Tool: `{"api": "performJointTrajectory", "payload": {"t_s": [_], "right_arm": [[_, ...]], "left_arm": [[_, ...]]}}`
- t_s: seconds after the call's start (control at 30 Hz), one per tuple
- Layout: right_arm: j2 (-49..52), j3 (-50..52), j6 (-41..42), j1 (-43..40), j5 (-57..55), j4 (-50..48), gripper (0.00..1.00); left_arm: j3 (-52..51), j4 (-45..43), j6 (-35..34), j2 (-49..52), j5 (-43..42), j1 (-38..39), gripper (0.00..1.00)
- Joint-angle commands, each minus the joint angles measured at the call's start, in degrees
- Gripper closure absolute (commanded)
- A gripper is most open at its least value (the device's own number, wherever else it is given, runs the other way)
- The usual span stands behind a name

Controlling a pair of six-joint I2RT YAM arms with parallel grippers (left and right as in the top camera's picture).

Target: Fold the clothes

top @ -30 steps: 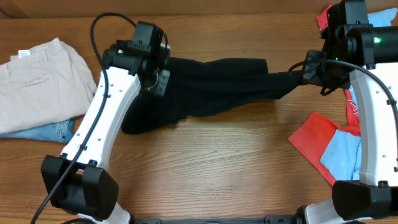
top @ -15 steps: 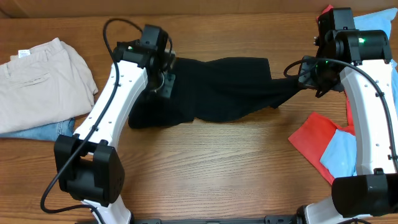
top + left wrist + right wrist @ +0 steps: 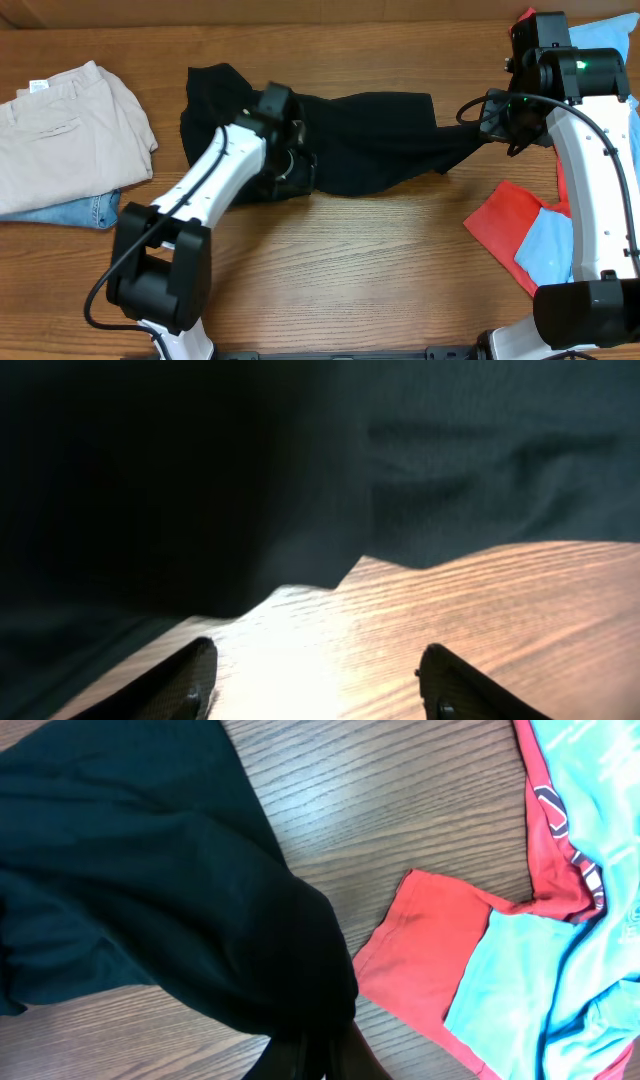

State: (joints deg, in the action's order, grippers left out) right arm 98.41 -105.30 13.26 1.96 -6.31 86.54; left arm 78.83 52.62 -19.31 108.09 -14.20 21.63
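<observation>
Black T-shirt (image 3: 370,140) sprawls rumpled on woodgrain tabletop (image 3: 350,270). Right gripper (image 3: 492,118) jaws pinch its stretched end; left gripper (image 3: 318,660) jaws gape empty.

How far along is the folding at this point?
Done: beige trousers and jeans lie stacked at the left, apparently folded. In hand: the black T-shirt lies stretched out, unfolded; the right end effector is shut on one end, the left end effector open and empty at its edge. Left: folding it, plus the crumpled red shirt and light-blue shirt.
</observation>
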Motion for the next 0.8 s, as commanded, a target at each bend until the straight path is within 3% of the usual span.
{"api": "performJointTrajectory", "payload": {"t_s": [0.0,0.27,0.63,0.7,0.77], "right_arm": [[-0.28,0.2,-0.15,-0.22,-0.74,-0.33,0.95],[-0.28,0.2,-0.15,-0.22,-0.74,-0.42,0.95],[-0.28,0.2,-0.15,-0.22,-0.74,-0.57,0.95],[-0.28,0.2,-0.15,-0.22,-0.74,-0.57,0.95],[-0.28,0.2,-0.15,-0.22,-0.74,-0.55,0.95]], "left_arm": [[-3.04,-4.15,-4.28,0.68,1.27,1.14,0.35],[-5.07,-10.99,-5.79,0.66,3.76,1.75,0.4],[-5.07,-15.37,-5.84,0.66,8.85,1.97,0.39],[-5.07,-15.78,-5.84,0.66,8.83,2.19,0.44],[-5.07,-16.06,-5.84,0.66,8.85,2.4,0.57]]}}
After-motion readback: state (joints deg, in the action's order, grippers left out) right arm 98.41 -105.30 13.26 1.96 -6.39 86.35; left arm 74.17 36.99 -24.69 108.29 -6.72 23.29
